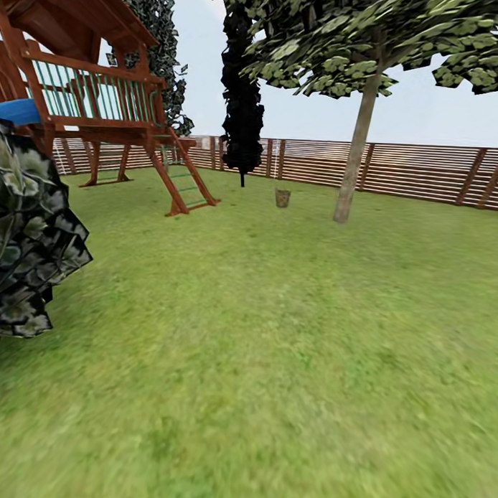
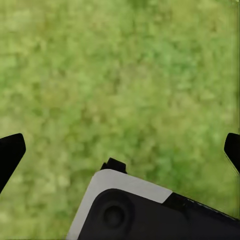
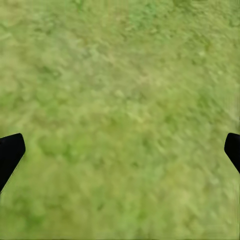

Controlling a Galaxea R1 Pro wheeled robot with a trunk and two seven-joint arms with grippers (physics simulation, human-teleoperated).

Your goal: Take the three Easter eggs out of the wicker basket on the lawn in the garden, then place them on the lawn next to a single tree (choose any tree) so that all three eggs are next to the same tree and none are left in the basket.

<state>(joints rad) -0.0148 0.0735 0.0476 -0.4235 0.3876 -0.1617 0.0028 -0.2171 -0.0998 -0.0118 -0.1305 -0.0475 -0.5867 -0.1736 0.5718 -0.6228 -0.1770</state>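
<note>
The small brown wicker basket (image 1: 282,198) stands far off on the lawn (image 1: 275,336), just left of a tall tree (image 1: 355,152) with a pale bare trunk and a light-green crown. The eggs are too far away to make out. In the left wrist view my left gripper (image 2: 120,150) hangs open over grass, its black fingertips (image 2: 10,152) wide apart. Above bare lawn in the right wrist view, my right gripper (image 3: 120,150) is open too, with nothing between its fingertips (image 3: 10,152).
A red-brown play tower (image 1: 104,93) with a ladder stands at the back left. A narrow black cypress (image 1: 243,98) rises left of the basket. Dark foliage (image 1: 27,241) crowds the left edge. A brown slat fence (image 1: 395,171) closes the back. Part of my base (image 2: 150,210) shows below the left gripper.
</note>
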